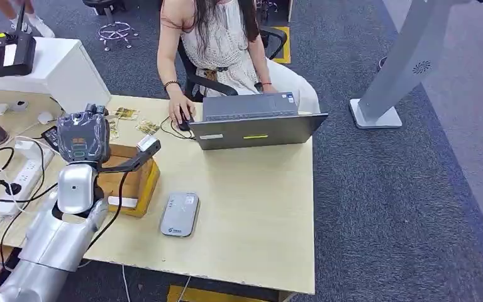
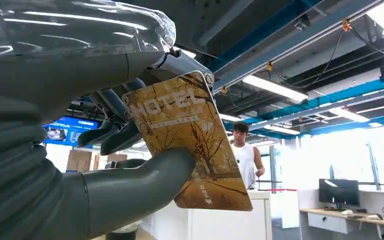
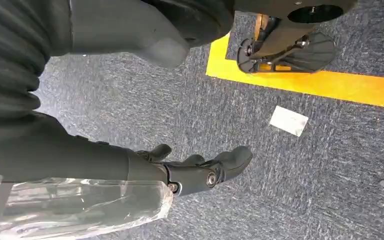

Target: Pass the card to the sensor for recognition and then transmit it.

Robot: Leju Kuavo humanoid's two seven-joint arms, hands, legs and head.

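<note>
Card in the left hand: a brown and gold hotel card printed with bare trees, pinched flat between the thick grey thumb beneath it and the darker fingers behind its upper edge, so that the printed face looks toward the wrist camera and the far half of the card sticks out past the fingertips into open air. In the head view the left arm rises from the near edge of the wooden table, and the hand's back is raised near a small wooden box that sits to the right of it, beside the wrist. A grey sensor pad lies flat on the table to the right of that hand, near but apart from the box. Farther out from the hand, across the table, a person sits at a grey laptop with one hand on a mouse. A white power strip with black cables lies to the left of the arm. The right hand hangs down over blue-grey carpet, its fingers loosely apart and slightly curled, holding nothing; a white scrap of paper lies on the carpet beyond its fingertips, beside a yellow floor stripe.
</note>
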